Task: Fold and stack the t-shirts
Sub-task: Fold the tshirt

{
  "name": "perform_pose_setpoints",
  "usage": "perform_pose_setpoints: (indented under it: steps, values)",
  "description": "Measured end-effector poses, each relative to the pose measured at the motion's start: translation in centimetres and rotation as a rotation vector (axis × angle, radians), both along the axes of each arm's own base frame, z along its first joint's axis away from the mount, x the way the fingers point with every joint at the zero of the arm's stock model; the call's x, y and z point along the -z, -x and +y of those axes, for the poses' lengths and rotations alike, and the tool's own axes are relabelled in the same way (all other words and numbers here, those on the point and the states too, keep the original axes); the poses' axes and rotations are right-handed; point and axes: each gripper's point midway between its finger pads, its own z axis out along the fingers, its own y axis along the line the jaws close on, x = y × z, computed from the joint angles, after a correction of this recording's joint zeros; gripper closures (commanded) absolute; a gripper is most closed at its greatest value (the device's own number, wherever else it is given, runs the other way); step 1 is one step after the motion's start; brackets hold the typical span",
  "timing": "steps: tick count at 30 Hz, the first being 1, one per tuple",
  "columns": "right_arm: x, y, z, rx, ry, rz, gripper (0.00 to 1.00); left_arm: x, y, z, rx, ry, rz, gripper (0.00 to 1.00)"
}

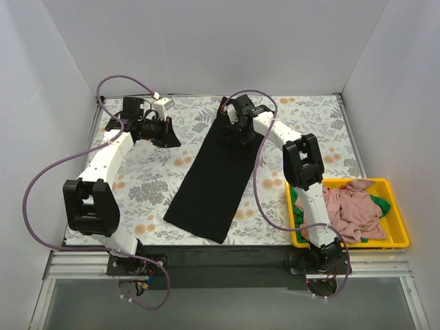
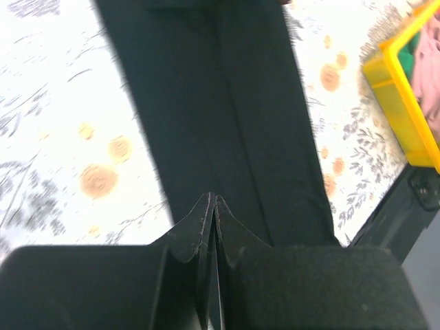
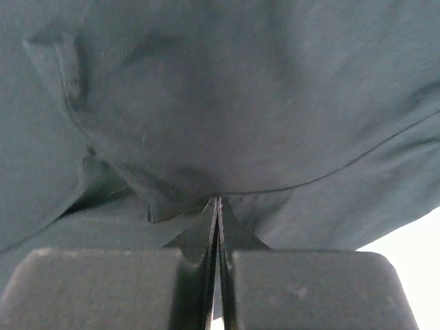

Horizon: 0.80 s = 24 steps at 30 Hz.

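Jaws on right arm [image 1: 275, 132] closed, seemingly pinching top end of black t-shirt [image 1: 210, 185], long strip mid-frame on table [image 1: 137, 185]; left arm [image 1: 113, 152] jaws closed, empty, upper left. Best: left grips other top corner, fold down evenly.

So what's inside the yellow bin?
A crumpled pink t-shirt lies in the yellow bin, with a green t-shirt peeking out beneath it. The pink one covers most of the floor, so anything else below may be hidden.
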Motion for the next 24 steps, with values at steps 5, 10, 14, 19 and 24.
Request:
perform_pose_setpoints:
  steps: [5,10,14,19,24]
  values:
    - [0.0,-1.1,0.5,0.006,0.042,-0.044,0.99,0.6,-0.4,2.8,-0.086,0.008,0.018,1.00]
    - [0.1,-2.5,2.2,-0.030,0.059,-0.087,0.99,1.1,0.4,3.2,-0.092,0.009,0.024,1.00]
    - [0.0,-3.7,4.2,-0.079,0.069,-0.163,0.99,2.0,1.8,3.4,-0.068,-0.012,0.031,1.00]
    - [-0.2,-4.9,7.5,-0.150,0.044,-0.266,0.99,3.3,3.8,3.7,-0.035,-0.040,0.062,1.00]
    - [-0.7,-6.8,9.6,-0.214,0.027,-0.391,0.99,4.5,5.5,3.8,-0.015,-0.050,0.110,1.00]
